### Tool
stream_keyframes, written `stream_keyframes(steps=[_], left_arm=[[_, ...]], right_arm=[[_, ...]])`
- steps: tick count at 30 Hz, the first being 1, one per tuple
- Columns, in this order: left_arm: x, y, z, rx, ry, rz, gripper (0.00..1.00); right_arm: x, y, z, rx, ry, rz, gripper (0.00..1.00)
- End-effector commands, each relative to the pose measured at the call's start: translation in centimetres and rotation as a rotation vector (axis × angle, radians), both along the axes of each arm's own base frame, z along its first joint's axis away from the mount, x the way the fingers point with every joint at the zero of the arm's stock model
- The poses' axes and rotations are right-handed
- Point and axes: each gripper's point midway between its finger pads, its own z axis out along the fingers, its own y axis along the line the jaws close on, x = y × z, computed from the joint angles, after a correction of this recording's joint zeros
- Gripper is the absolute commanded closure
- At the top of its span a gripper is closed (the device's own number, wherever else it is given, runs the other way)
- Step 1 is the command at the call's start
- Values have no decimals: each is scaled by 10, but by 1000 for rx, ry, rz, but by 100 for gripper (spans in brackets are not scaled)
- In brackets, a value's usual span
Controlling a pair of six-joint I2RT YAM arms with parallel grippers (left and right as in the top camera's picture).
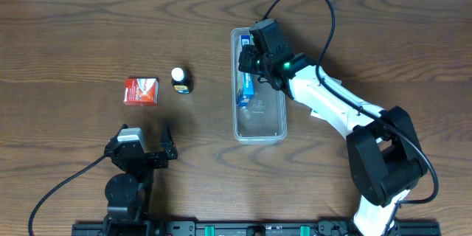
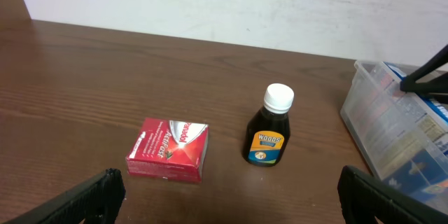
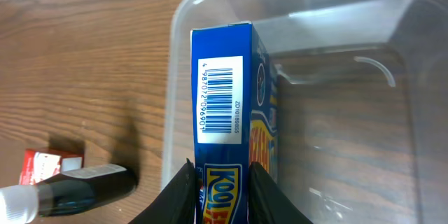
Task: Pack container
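Observation:
The clear plastic container (image 1: pixel 259 122) lies lengthwise at the table's centre; it also shows in the left wrist view (image 2: pixel 392 122) and the right wrist view (image 3: pixel 336 49). My right gripper (image 3: pixel 220 185) is shut on a blue box (image 3: pixel 227 105) and holds it on edge inside the container along its left wall; the box also shows from overhead (image 1: pixel 245 87), with the right gripper (image 1: pixel 254 63) over the container's far half. A red box (image 1: pixel 140 91) and a dark bottle with a white cap (image 1: pixel 180 80) stand left of the container. My left gripper (image 1: pixel 147 151) is open and empty, near the front edge.
The red box (image 2: pixel 169 150) and the bottle (image 2: pixel 269 135) stand in front of my left gripper (image 2: pixel 227 199). The bottle (image 3: pixel 66 190) and the red box (image 3: pixel 49 164) lie well to the left of the container. A cable loops above the right arm.

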Motion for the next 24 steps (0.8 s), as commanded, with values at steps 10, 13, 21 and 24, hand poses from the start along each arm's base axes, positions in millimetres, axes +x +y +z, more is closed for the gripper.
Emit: stream_keyframes(steps=[10,13,21,24], left_arm=[[0,-2,-15,14,34,-13,2],[0,-2,-15,14,34,-13,2],[0,-2,-15,14,34,-13,2],[0,-2,-15,14,34,-13,2]], right_arm=[[-4,-3,-11,-11,46,-9,64],[-4,-16,-16,-55,55,-43,60],[-4,-40,-16,-98,84,-59,64],[-1,-48,-11,-112,68,-50,64]])
